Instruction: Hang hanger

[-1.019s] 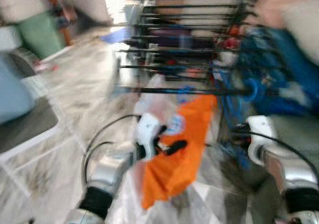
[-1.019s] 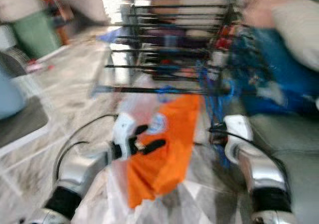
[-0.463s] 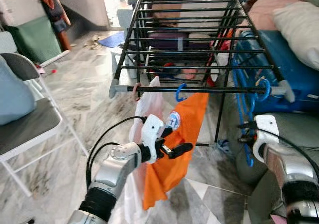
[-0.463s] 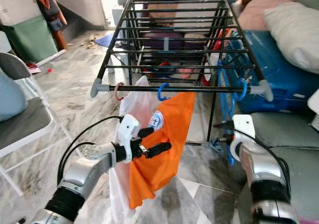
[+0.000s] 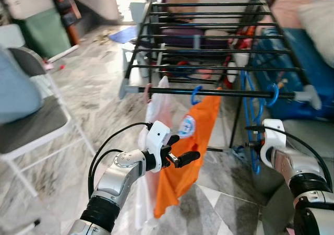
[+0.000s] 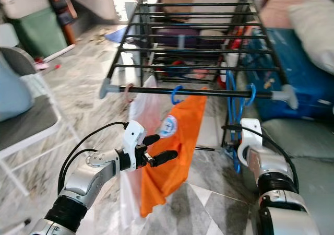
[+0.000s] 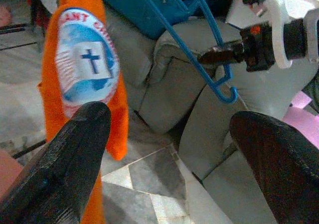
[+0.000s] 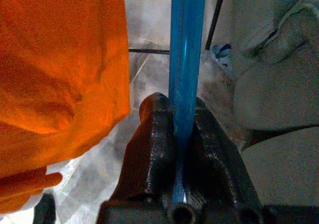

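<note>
Barely any change from half a second back. Whole picture slid a touch, so that's camera drift, not the things moving.

Blue hanger (image 8: 185, 59) still hooked over the front rail (image 5: 235, 92) of the drying rack (image 5: 209, 36), near the rail's right end, body dangling below it. Right gripper (image 8: 182, 104) just under the rail on that same side, fingers pressed together on one thin blue bar of the hanger, bar running straight up through the pinch.

Handling-wise, probably thin stiff plastic: light, a bit slick, and likely to swing or twist on the hook if nudged. Best hold looks like right where it's already pinched, on a straight bar. No need to squeeze hard.

Hook end up at the rail, long axis running steeply down from there toward the gripper, so tipped on end rather than level. Seems to want letting go gently so it settles flat under the rail.

Left gripper (image 5: 181, 148) below the rail's middle, fingers spread wide and holding nothing, right in front of the orange shirt (image 5: 203, 125). Shirt hanging off the rail by its own blue hook (image 5: 195, 95), with a pale garment (image 5: 159, 99) just beside it toward the rail's left end.
</note>
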